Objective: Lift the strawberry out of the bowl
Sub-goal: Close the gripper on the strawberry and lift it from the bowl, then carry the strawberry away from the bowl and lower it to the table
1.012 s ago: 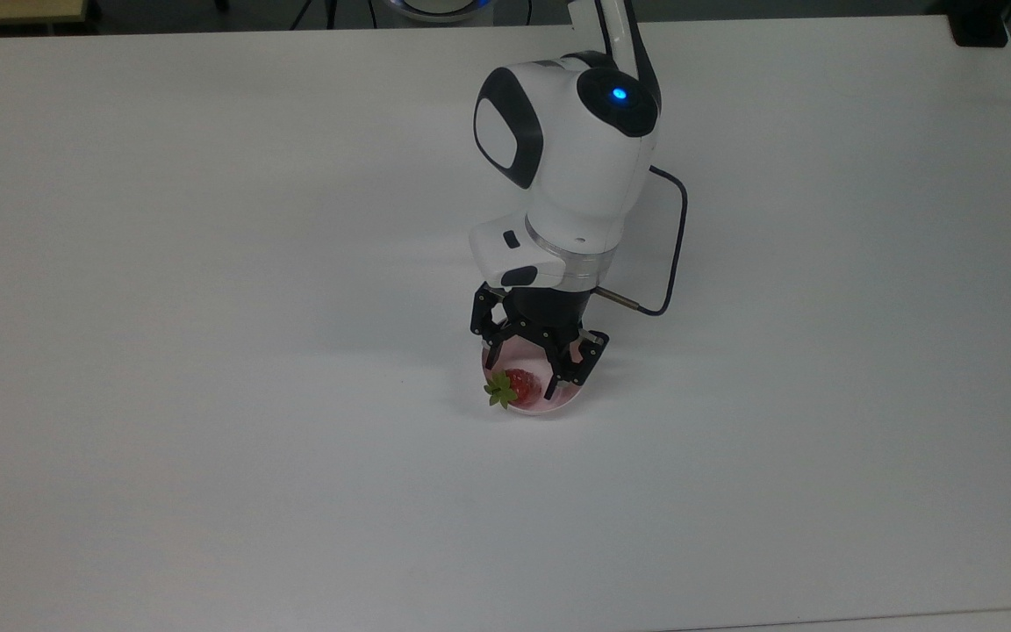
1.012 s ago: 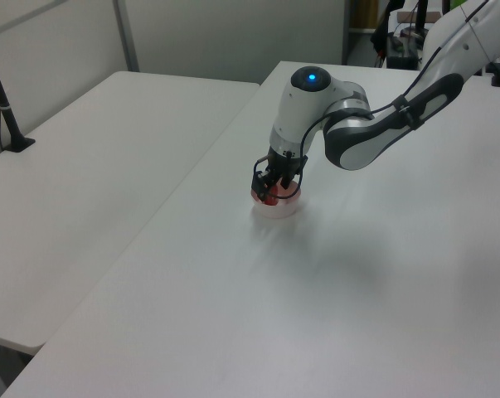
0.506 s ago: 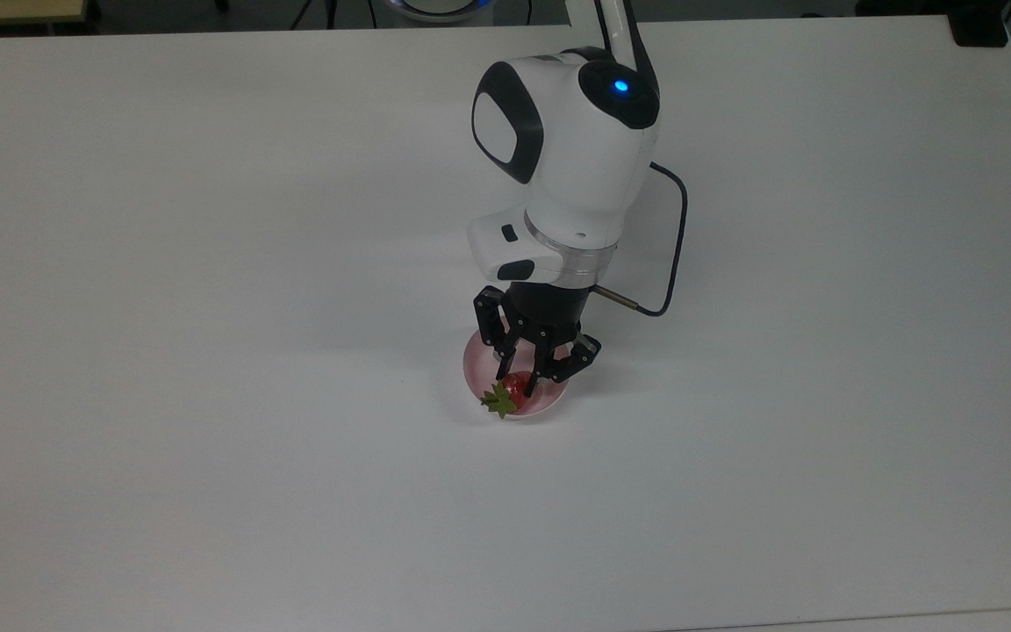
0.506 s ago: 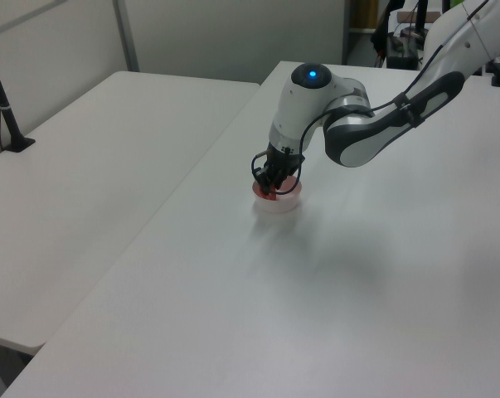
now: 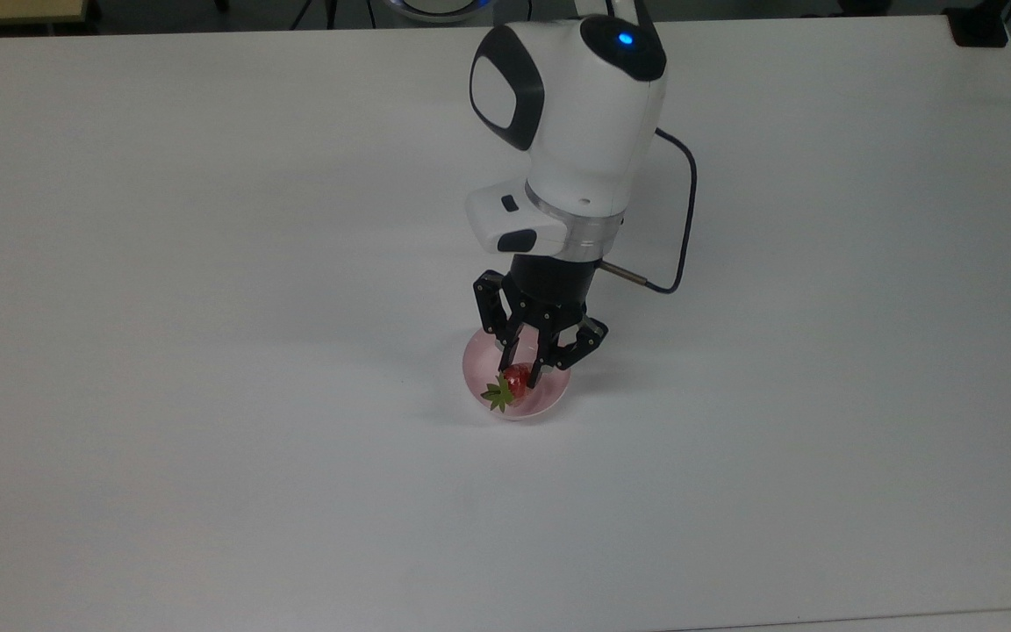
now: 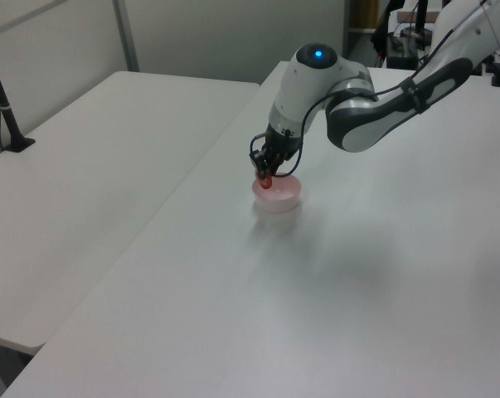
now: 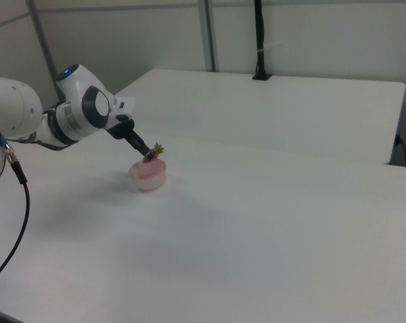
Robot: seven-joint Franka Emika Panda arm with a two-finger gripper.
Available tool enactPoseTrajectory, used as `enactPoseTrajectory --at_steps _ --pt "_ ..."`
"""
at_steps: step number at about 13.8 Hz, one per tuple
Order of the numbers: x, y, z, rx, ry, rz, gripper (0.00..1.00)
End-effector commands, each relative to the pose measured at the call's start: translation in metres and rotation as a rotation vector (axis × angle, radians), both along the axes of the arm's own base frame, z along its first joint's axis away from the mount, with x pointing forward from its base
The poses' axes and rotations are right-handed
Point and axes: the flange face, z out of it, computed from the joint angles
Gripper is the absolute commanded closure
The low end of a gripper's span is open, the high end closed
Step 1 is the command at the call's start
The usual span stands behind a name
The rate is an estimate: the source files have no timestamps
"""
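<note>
Top view: gripper (image 5: 520,379) fingers clamped on the strawberry (image 5: 516,379) | strawberry: red body between the fingertips, green leaves toward the top view's left, over the bowl (image 5: 479,362) | right view: strawberry (image 7: 151,154) held just above the pink bowl (image 7: 149,177) rim | bowl sits on the white table (image 5: 207,263)

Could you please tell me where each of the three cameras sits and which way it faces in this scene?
Top view: high above the table, looking down at the bowl; shows the wrist and the end effector shut on the strawberry.
Left view: raised beside the table, looking across it; the arm reaches in from the left view's upper right to the bowl.
Right view: lower, on the opposite side; the arm enters from the right view's left, strawberry above the bowl.
All three share arm, bowl, strawberry.
</note>
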Motion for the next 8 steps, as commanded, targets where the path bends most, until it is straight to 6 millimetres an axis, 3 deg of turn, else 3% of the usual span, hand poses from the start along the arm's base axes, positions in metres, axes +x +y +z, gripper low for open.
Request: enactPoseTrajectory --at_steps 1,5,6,8 --pt "-0.035 -0.018 0.036 -0.097 0.104 0.083 0.79" --pt "-0.059 -0.069 0.087 -0.154 0.297 0.236 0.79" --pt "-0.067 -0.097 0.098 -0.165 0.388 0.324 0.79" --pt "-0.077 -0.145 0.1 -0.178 0.521 0.469 0.79"
